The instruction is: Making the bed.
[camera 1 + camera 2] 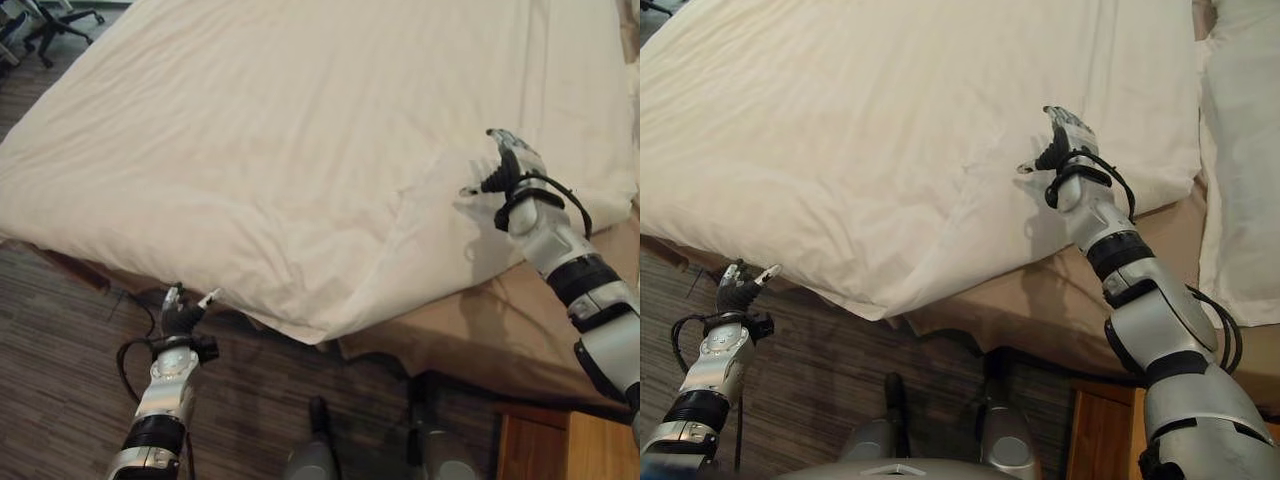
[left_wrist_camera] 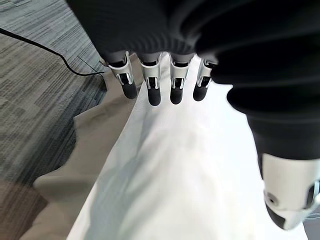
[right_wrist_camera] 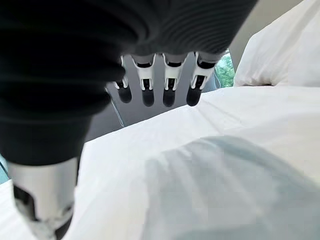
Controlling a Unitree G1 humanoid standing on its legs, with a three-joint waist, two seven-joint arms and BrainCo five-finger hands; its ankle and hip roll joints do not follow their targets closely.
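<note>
Carpet [image 1: 60,370]: striped grey floor under my left hand.
Left hand [image 1: 182,316]: fingers spread, empty, just below the duvet's hanging edge.
Right hand [image 1: 1068,140]: fingers straight, over the duvet.
Duvet [image 1: 300,140]: white, covering the bed, beige sheet [image 1: 1040,300] beneath.
Pillow [image 1: 1240,150]: right of my right hand.

Four views of one bed, two from the head and two from the wrists.

The head's two eyes look steeply down on the white duvet [image 1: 300,150] from above the bed's near corner, sharing its hanging edge, the tan sheet [image 1: 1040,300] and the grey carpet [image 1: 60,340]. The left wrist view looks along the left hand [image 2: 150,80] from very close, past the duvet's edge to the carpet. The right wrist view skims low across the duvet past the right hand [image 3: 165,85] toward a pillow [image 3: 280,55].
</note>
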